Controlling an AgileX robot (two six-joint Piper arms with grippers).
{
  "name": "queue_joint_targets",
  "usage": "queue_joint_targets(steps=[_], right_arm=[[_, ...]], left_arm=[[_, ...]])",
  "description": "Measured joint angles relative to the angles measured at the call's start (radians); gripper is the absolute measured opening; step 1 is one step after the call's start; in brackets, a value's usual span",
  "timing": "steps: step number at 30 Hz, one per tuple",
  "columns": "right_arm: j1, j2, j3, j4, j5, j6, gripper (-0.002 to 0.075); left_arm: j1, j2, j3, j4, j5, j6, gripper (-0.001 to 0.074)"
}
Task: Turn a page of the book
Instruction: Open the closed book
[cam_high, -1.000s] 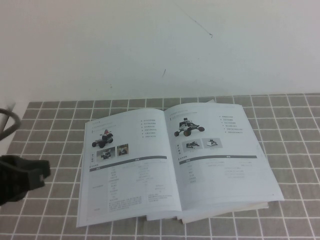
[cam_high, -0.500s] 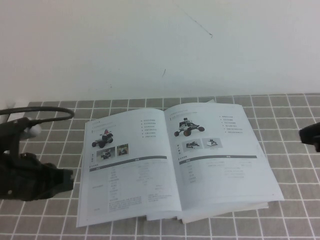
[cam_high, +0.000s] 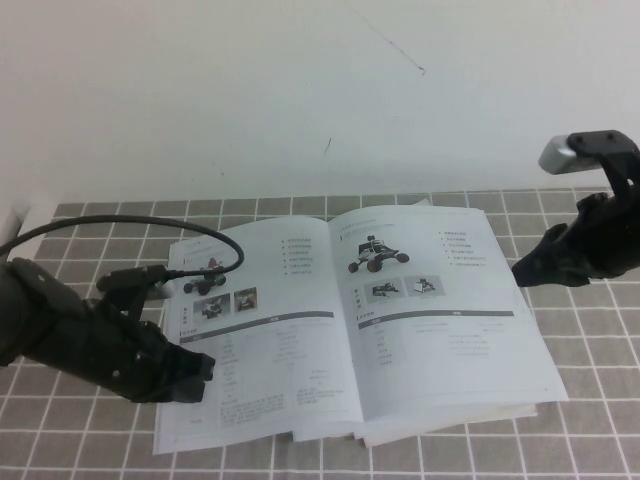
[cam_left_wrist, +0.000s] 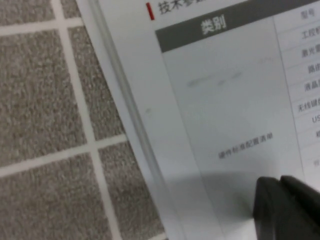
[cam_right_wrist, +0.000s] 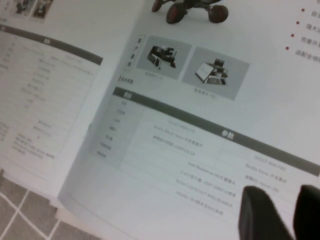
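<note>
The book lies open on the table, spine running away from me. The page with the black wheeled robot photo is the right-hand sheet and lies flat; it fills the right wrist view. The left-hand sheet carries the red-topped robot photo. My left gripper is over that sheet's lower left corner, fingers together and empty; in the left wrist view it hovers close above the paper. My right gripper is at the page's right edge, open and empty; in the right wrist view its fingers stand apart above the table print.
A grey tiled mat covers the table under the book, with a white wall behind it. The left arm's black cable arcs over the top of the left sheet. The mat also shows beside the book's left edge.
Both arms have come in. The left arm moved right onto the left sheet's lower corner. The right arm came in from the right to the page's outer edge.
</note>
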Motion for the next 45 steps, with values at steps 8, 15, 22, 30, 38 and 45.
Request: queue_joint_targets(steps=[8,15,22,30,38,45], right_arm=[[0.0,0.129,-0.078,-0.135,0.034,0.098,0.0337],[0.0,0.217,-0.079,-0.225,0.035,0.175,0.0348],[-0.031,0.251,-0.08,-0.24,0.025,0.201,0.0349],[-0.031,0.258,-0.08,-0.185,0.025,0.184,0.0351],[-0.031,0.26,-0.08,-0.144,0.025,0.159,0.0353],[-0.031,0.267,-0.08,-0.142,0.023,0.152,0.0353]], left_arm=[[0.002,0.108,-0.086,0.024,0.079,0.004,-0.0004],[0.008,0.138,-0.103,0.02,0.106,0.004,-0.0004],[0.008,0.14,-0.106,0.02,0.11,0.004,-0.0004],[0.008,0.141,-0.108,0.02,0.112,0.004,-0.0004],[0.008,0.141,-0.108,0.02,0.112,0.004,-0.0004],[0.008,0.144,-0.112,0.02,0.116,0.004,-0.0004]])
